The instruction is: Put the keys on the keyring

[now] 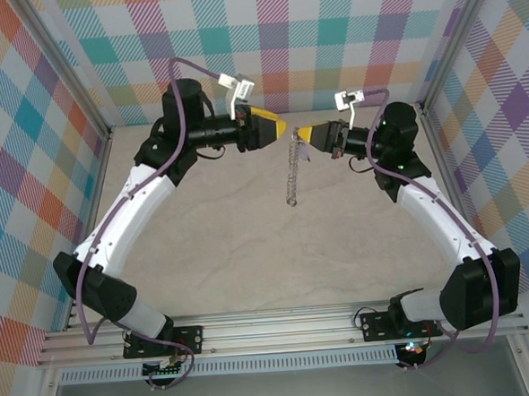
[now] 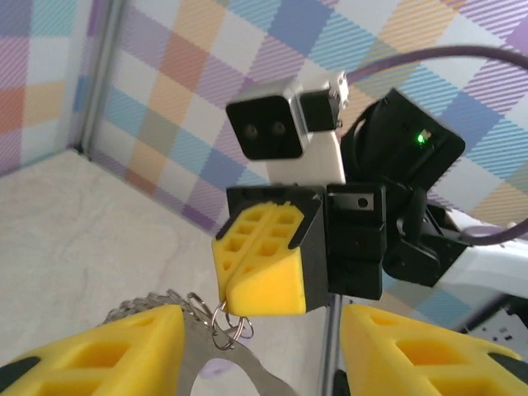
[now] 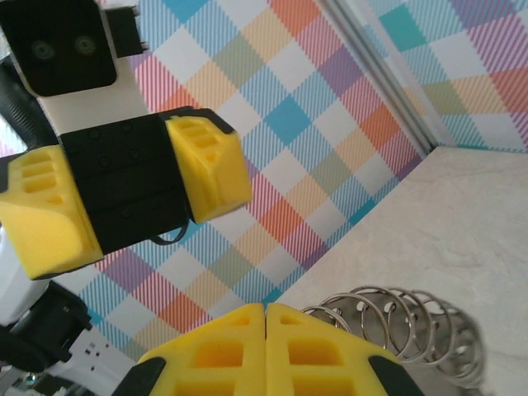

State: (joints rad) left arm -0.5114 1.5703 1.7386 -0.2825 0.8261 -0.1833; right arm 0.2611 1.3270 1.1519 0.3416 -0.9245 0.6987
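Grips the keyring (image 1: 290, 174) in the tightly shut right pincer (image 1: 307, 135), upper centre of frame, chain dangling above the counter (image 1: 250, 253). Holds the left pincer (image 1: 276, 125) parted and empty just beside. Looks near done: lilac key (image 1: 303, 154) by the ring, threading unconfirmed.

Lab booth: plaid walls (image 1: 27, 132), aluminium rail (image 1: 282, 332)
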